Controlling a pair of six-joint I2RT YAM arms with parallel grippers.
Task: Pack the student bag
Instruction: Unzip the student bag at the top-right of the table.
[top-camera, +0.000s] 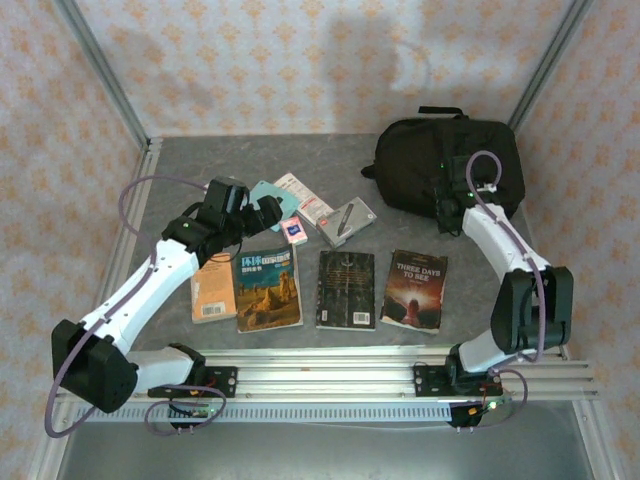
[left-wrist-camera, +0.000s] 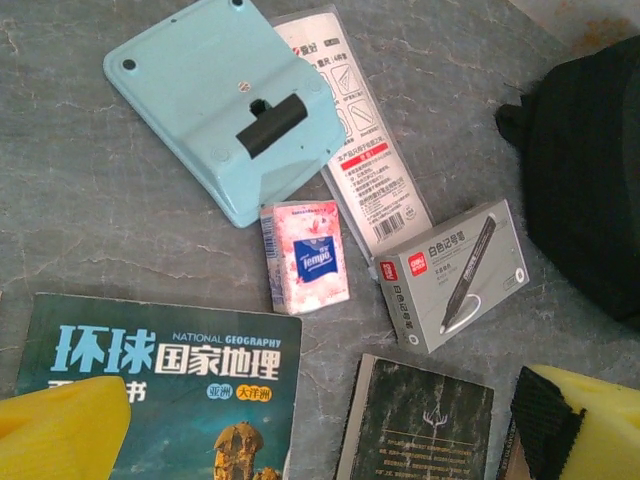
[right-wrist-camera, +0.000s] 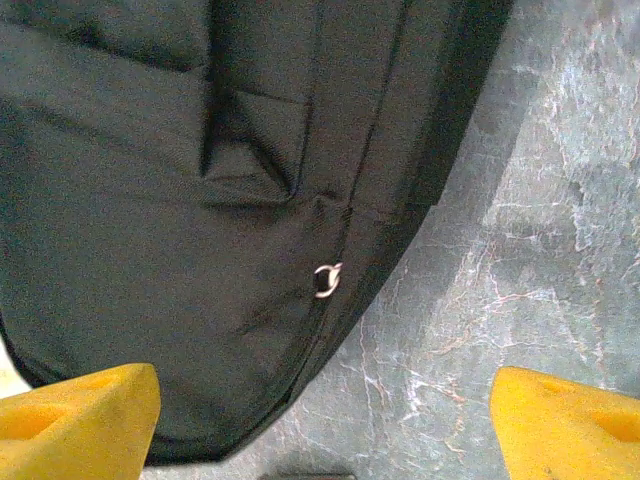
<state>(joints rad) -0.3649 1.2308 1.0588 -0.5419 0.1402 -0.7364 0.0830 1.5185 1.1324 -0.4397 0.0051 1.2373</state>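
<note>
The black student bag (top-camera: 447, 165) lies at the back right of the table, shut, with its small metal zip ring (right-wrist-camera: 327, 279) facing up. My right gripper (top-camera: 452, 212) hovers open over the bag's near edge, its yellow fingers (right-wrist-camera: 80, 415) wide apart with nothing between them. My left gripper (top-camera: 268, 212) hangs open above the loose items: a tissue pack (left-wrist-camera: 304, 255), a grey marker-pen box (left-wrist-camera: 455, 272), a light blue device (left-wrist-camera: 225, 100) and a clear pen packet (left-wrist-camera: 355, 150). Four books lie in a row nearer me, among them the National Geography book (top-camera: 267, 287).
An orange book (top-camera: 214, 288) lies under the left arm. A dark green book (top-camera: 346, 289) and a "Three Days to See" book (top-camera: 415, 290) sit in the near row. Metal frame posts and patterned walls close in the back and sides.
</note>
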